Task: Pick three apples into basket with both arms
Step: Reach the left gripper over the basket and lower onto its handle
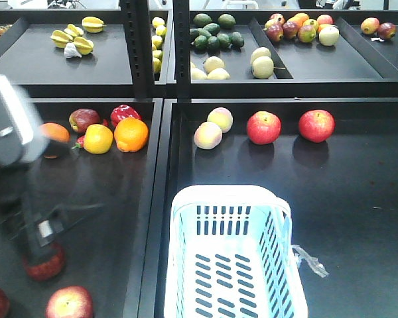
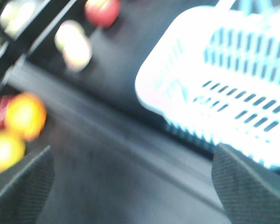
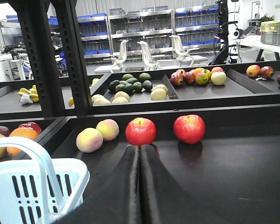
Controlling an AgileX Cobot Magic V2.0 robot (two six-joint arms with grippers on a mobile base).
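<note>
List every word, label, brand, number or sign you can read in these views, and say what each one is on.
None: no text can be read in any view.
basket: no lettering shows on its rim or walls.
blue bins on the far shelves: any labels are too small to read.
Left wrist view: too blurred to read anything.

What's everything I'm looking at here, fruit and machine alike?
Pale blue slotted plastic basket: one, front of right tray.
Dark red speckled apples: three, front of left tray.
Bright red apples: two, back of right tray.
Pale pink-yellow peaches: two, beside them.
Round oranges: two, back of left tray.
Upper-shelf fruit: many; yellow, green, red.
Left end effector: one, black, open, near a dark apple.
Right end effector: one, black, shut, empty.
</note>
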